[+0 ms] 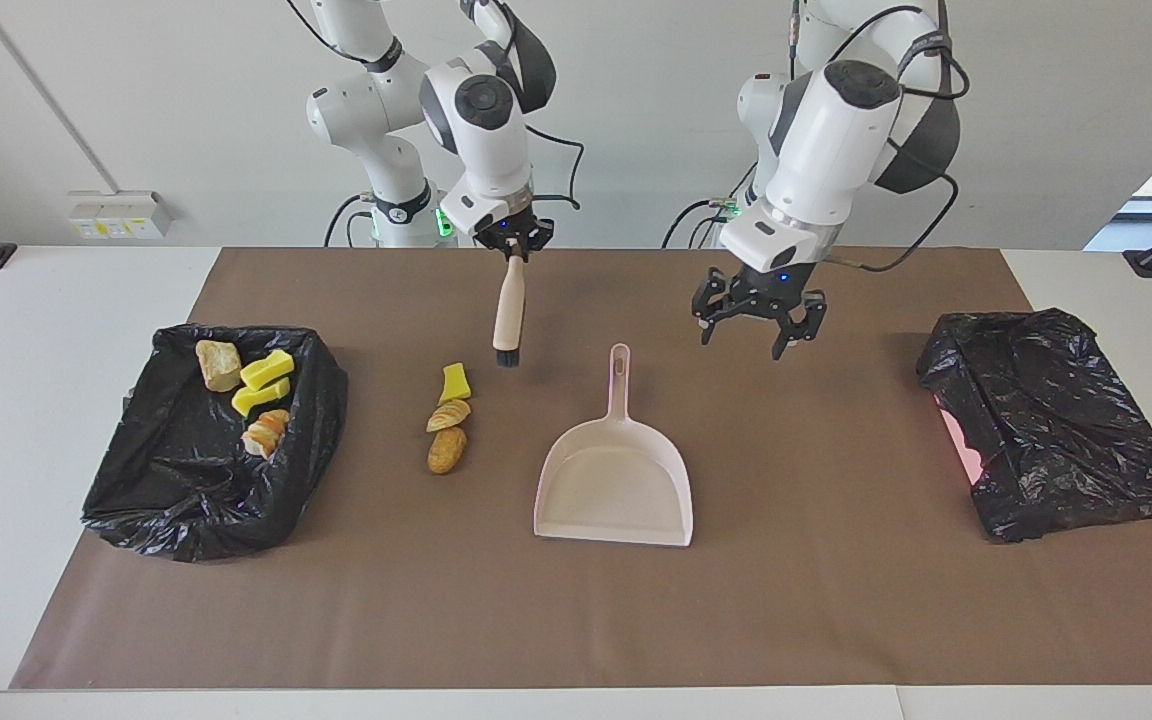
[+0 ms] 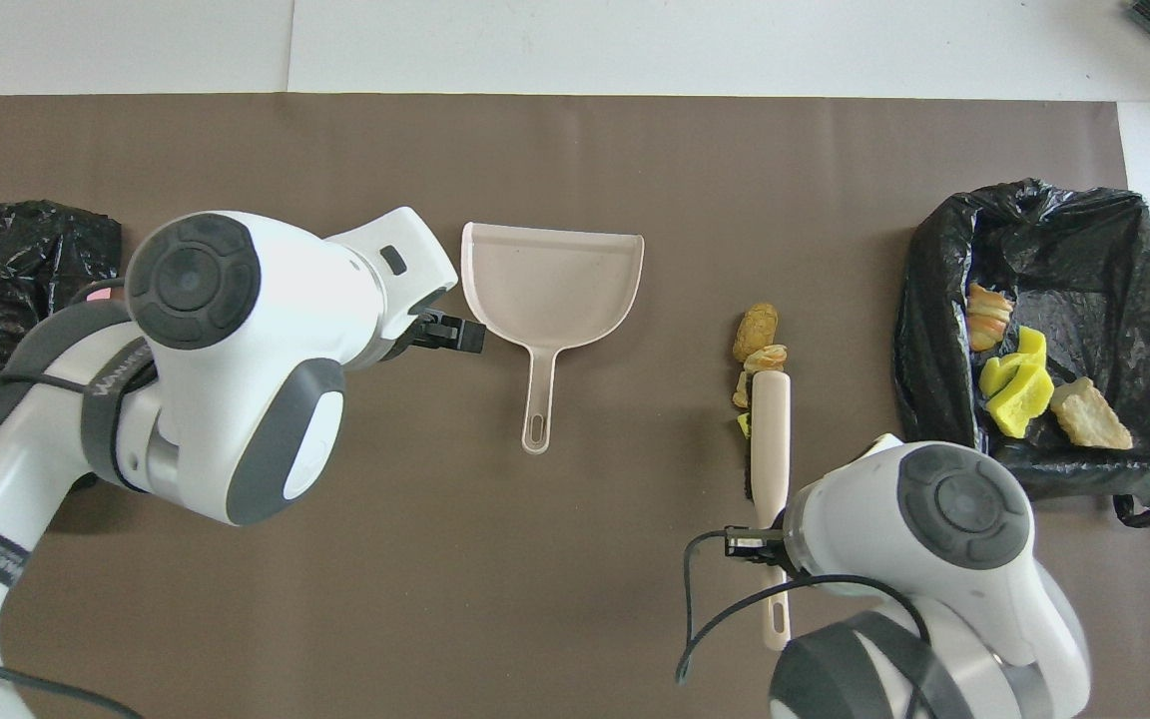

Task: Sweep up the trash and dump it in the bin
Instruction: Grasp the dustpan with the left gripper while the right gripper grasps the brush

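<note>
Three pieces of trash lie in a row on the brown mat: a yellow sponge scrap (image 1: 454, 382), a pastry piece (image 1: 448, 414) and a tan lump (image 1: 446, 451) (image 2: 756, 331). My right gripper (image 1: 513, 246) is shut on the beige brush handle (image 1: 509, 305) (image 2: 771, 429). The brush hangs with its black bristles (image 1: 506, 357) down, close beside the sponge scrap. The pale pink dustpan (image 1: 614, 480) (image 2: 552, 275) lies flat mid-table. My left gripper (image 1: 746, 335) (image 2: 450, 335) hangs open over the mat beside the dustpan's handle (image 1: 619, 375). The black-lined bin (image 1: 321, 400) (image 2: 919, 300) holds several more scraps.
A crumpled black bag (image 1: 1051, 420) over something pink (image 1: 961, 445) lies at the left arm's end of the mat. Bare brown mat (image 1: 576, 620) stretches away from the robots past the dustpan and bins.
</note>
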Controlling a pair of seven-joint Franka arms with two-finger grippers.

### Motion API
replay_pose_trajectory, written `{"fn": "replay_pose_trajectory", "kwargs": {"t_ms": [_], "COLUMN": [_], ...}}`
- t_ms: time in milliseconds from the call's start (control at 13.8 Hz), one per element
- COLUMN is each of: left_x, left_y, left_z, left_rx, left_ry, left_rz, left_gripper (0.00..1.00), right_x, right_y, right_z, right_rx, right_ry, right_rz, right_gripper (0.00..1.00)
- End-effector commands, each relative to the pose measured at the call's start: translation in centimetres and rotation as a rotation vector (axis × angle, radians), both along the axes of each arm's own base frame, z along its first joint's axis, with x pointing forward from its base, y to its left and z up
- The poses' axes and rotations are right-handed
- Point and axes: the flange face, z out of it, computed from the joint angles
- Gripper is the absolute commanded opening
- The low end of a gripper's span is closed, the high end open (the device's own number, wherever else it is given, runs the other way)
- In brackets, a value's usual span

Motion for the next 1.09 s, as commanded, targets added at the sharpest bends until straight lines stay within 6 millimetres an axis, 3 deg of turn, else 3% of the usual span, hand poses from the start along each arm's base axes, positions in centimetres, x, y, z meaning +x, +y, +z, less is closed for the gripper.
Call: {"fn": "replay_pose_trajectory", "kwargs": {"t_ms": [0, 145, 362, 507, 725, 797, 870, 1014], "left_x": [-0.5, -1.6, -3.2, -4.4, -4.7, -4.6, -4.4, -3.8], "left_y": [-4.1, -6.1, -8.4, -9.2, -8.8, -8.6, -8.5, -8.2], "left_z": [-5.2, -6.7, -8.4, -10.6, -11.1, -11.2, -11.1, -10.7], "left_rx": [-0.016, -0.026, -0.025, -0.009, -0.005, -0.004, -0.008, -0.015], "left_ry": [-0.025, -0.036, -0.006, 0.017, 0.037, 0.037, 0.034, 0.027], "left_rz": [-0.042, -0.056, -0.026, -0.041, 0.006, 0.009, 0.019, 0.035], "left_gripper": [1.0, 1.0, 1.0, 1.0, 0.88, 0.82, 0.67, 0.25], "right_x": [4.0, 6.4, 7.3, 7.3, 7.2, 7.3, 7.3, 7.1], "right_y": [-4.9, -7.1, -8.3, -7.9, -6.7, -6.3, -6.2, -3.7], "right_z": [0.0, -1.3, -3.9, -6.2, -7.6, -7.9, -8.0, -7.9], "right_rx": [-0.061, -0.124, -0.215, -0.214, -0.166, -0.128, -0.111, -0.045], "right_ry": [-0.035, -0.006, 0.034, 0.072, 0.098, 0.097, 0.097, 0.069], "right_rz": [0.115, 0.148, 0.206, 0.221, 0.258, 0.263, 0.263, 0.257], "right_gripper": [0.0, 0.0, 0.0, 0.0, 0.0, 0.0, 0.0, 0.0]}}
